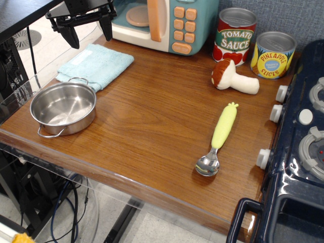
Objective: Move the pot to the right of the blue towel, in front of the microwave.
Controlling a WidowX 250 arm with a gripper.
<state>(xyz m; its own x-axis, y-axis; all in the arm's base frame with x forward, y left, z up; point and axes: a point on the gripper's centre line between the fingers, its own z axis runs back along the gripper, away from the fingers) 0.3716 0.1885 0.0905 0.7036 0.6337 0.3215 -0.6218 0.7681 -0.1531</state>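
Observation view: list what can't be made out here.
- Gripper: its body and arm are cut off by the top edge; only the dark fingers show.
- Microwave: top cut off by the upper edge.
- Stove: runs off the right and bottom edges.
- Towel: near corner hidden behind the pot.
- Pineapple can: small label print too small to read.

Pot shiny silver; towel aqua-blue; microwave teal, cream, orange; spoon handle yellow-green.
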